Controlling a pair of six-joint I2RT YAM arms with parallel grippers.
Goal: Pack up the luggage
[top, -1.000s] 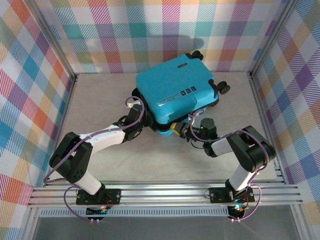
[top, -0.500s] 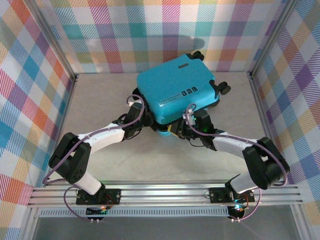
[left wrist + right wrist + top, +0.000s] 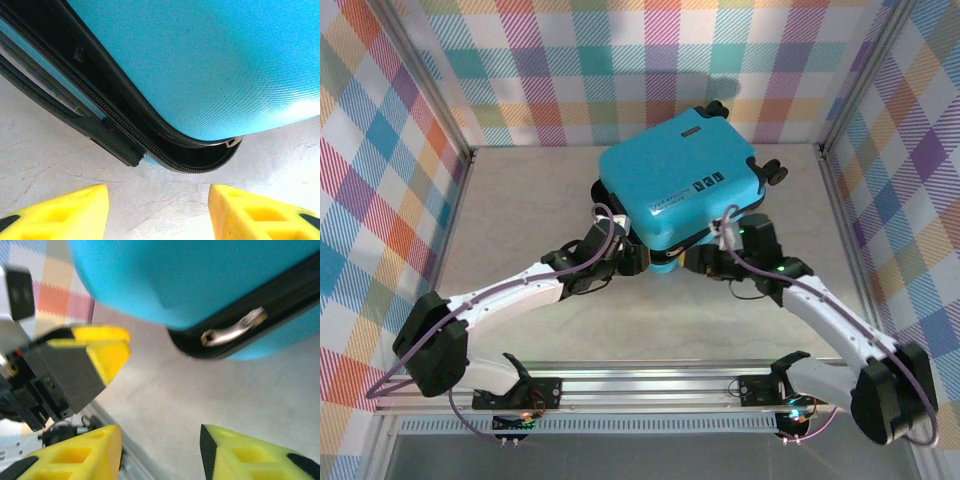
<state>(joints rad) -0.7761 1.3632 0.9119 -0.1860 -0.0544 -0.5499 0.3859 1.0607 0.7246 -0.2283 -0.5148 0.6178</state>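
The turquoise luggage [image 3: 680,180] lies flat with its lid down toward the far edge of the surface [image 3: 520,200], a little right of the middle. Its black wheels [image 3: 775,172] point at the far right corner and its small dark labels [image 3: 705,184] face up. A black zipper band [image 3: 125,120] runs round its near corner, and a metal zipper pull [image 3: 235,330] hangs from that band.

Both arms reach in to that near corner. The left arm [image 3: 510,290] comes from the near left and the right arm [image 3: 830,320] from the near right. The left fingers [image 3: 65,207] are spread apart and grasp nothing, well above the bare surface just short of the corner. The right fingers [image 3: 250,455] are likewise parted and empty, just beside the pull but apart from it. In the right wrist view, a yellow tip [image 3: 100,350] just beside the corner looks like one of the left fingers.
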